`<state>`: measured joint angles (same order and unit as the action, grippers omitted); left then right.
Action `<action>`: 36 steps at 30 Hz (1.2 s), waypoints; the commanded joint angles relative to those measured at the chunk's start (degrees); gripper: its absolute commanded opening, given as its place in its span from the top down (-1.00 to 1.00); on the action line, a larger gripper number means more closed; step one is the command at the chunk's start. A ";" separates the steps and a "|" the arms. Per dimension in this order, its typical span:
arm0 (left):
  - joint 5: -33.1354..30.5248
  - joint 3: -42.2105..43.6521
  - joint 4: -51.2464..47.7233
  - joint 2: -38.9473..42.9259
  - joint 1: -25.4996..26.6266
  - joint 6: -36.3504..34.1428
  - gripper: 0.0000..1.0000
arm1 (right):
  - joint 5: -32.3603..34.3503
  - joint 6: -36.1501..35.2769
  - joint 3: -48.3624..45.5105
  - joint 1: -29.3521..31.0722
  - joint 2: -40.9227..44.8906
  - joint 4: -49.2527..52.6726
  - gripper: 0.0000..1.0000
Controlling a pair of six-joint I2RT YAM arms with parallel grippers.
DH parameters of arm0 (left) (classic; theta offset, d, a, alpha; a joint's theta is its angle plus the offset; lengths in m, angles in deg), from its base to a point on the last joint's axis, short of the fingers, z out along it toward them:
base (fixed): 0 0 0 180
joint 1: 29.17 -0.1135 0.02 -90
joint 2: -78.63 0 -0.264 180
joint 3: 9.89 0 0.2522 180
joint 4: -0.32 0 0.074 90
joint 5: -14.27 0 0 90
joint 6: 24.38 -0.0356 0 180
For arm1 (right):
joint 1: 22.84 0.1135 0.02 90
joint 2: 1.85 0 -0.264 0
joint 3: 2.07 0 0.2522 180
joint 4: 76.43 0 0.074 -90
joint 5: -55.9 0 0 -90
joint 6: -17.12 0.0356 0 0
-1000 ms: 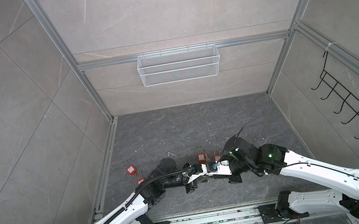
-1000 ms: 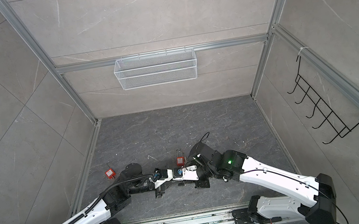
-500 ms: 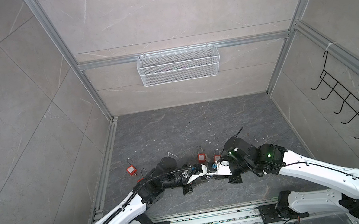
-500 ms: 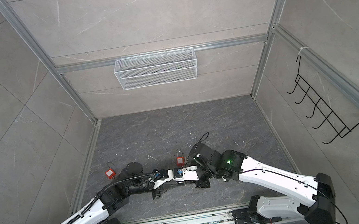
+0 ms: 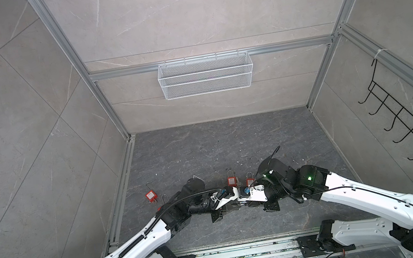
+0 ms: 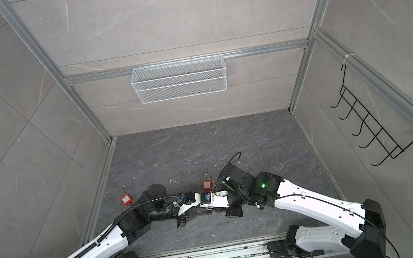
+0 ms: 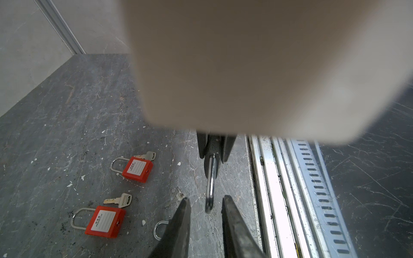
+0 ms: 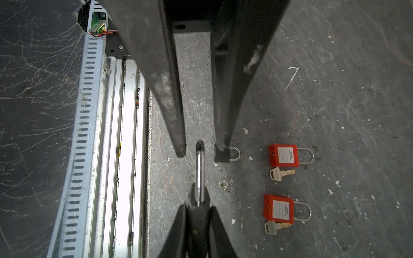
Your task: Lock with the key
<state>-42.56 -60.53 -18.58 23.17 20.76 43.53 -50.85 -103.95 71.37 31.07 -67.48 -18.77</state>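
Right gripper (image 8: 197, 207) pinches the padlock (image 8: 199, 172) by its body, lower centre of its wrist view, with the shackle sticking out toward the left gripper (image 8: 201, 153). Left fingers (image 7: 232, 223) are spread, one either side of the shackle tip, not touching it. Red padlocks (image 8: 283, 155) with keys (image 8: 280, 173) lie on the floor (image 8: 335, 111), right of frame.

Reaching inward and low with left arm (image 5: 144, 237) and right arm (image 5: 350, 191), meeting nose to nose: left gripper (image 7: 206, 198) with jaws parted, right gripper (image 8: 197, 207) clamped tight.
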 commanded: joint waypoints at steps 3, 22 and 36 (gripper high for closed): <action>1.54 0.03 5.69 0.27 0.44 1.70 0.45 | -1.97 0.82 1.66 0.41 0.16 -3.21 0.94; 3.75 3.02 9.42 1.54 0.42 6.46 1.00 | -3.44 2.27 -1.73 0.41 3.72 -9.61 0.96; 6.56 3.19 12.68 0.99 0.56 6.62 1.00 | -13.03 0.90 -1.83 0.45 3.42 -10.60 0.96</action>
<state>-37.12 -55.97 -10.24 24.33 20.78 51.18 -56.17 -102.46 66.45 30.85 -63.68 -24.38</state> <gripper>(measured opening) 0.066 0.160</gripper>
